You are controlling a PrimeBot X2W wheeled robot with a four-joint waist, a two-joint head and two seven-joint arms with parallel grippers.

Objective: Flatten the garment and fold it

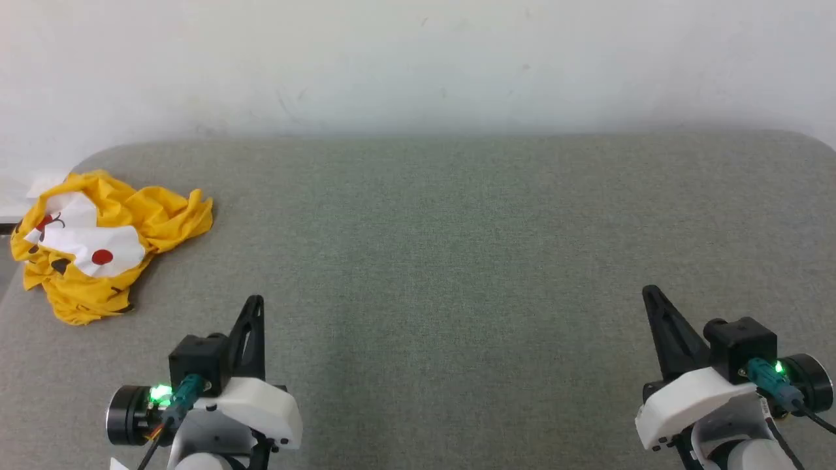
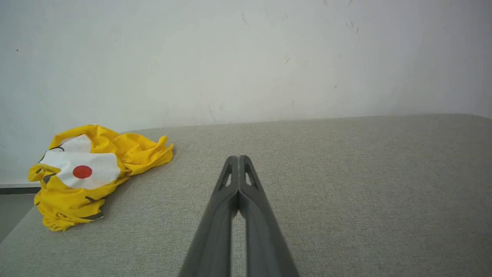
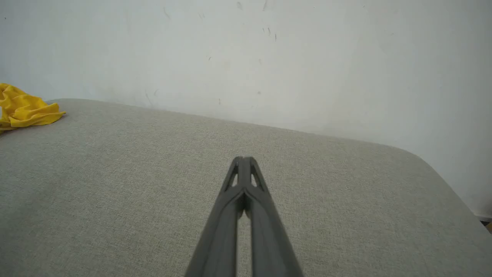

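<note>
The garment (image 1: 104,241) is a yellow T-shirt lying crumpled in a heap at the far left corner of the grey surface, a white patch with a red dot facing up. It also lies at the left in the left wrist view (image 2: 96,173), and a yellow edge of it (image 3: 23,111) shows at the left rim of the right wrist view. My left gripper (image 1: 256,301) is shut and empty, well to the right of and nearer than the heap. My right gripper (image 1: 648,291) is shut and empty at the lower right, far from the cloth.
The grey fabric-covered surface (image 1: 457,248) spreads wide between and beyond the grippers. A pale wall (image 1: 418,65) rises behind its far edge. The surface has rounded corners, and its left edge drops off just beside the heap.
</note>
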